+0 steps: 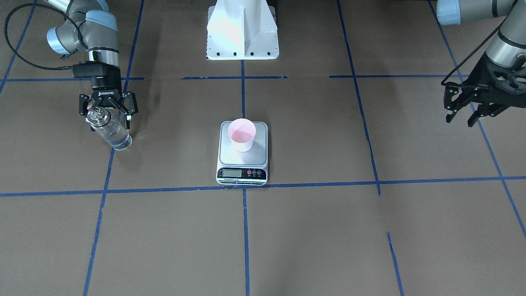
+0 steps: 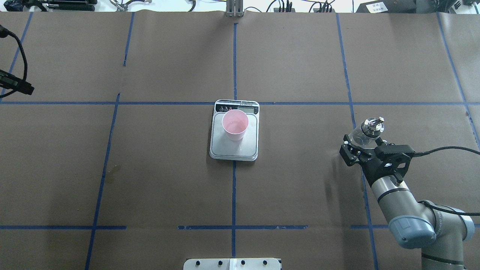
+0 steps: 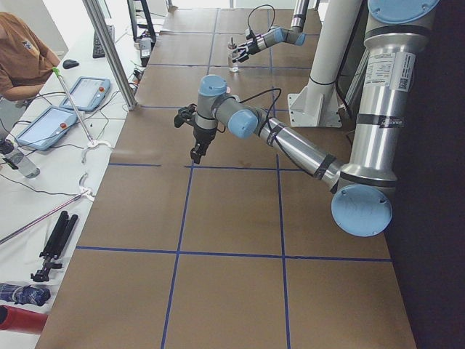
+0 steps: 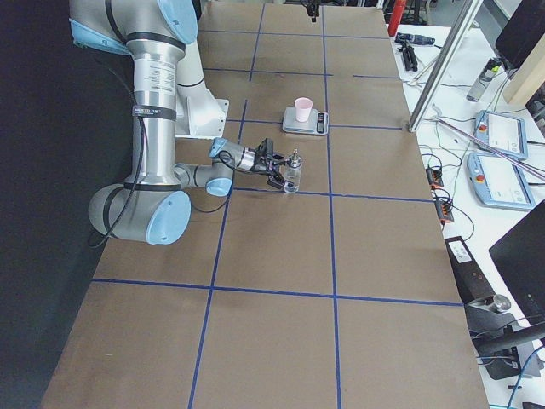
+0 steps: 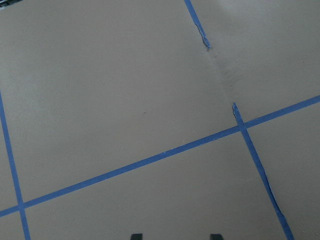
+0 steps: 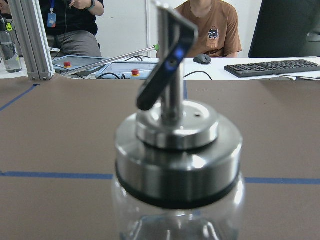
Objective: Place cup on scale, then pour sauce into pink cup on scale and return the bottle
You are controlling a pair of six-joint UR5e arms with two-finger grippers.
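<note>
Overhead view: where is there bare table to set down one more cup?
Bare table lies left of the scale, between the scale and the bottle, and in the squares nearest the robot's base. It is crowded only at the scale, bearing the cup, and at the bottle, where the right claw stands.

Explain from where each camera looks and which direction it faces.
Front-facing: across the table, facing the robot; both arms show.
Overhead: behind the robot, looking forward and down; right arm.
Exterior left: table's left end, looking along it; left arm near.
Exterior right: opposite end; right arm near.
Left wrist: looks down at the table; left gripper tips.
Right wrist: level, close on the bottle; none of the robot shows.
Shared: front-facing and overhead both show cup on scale.
</note>
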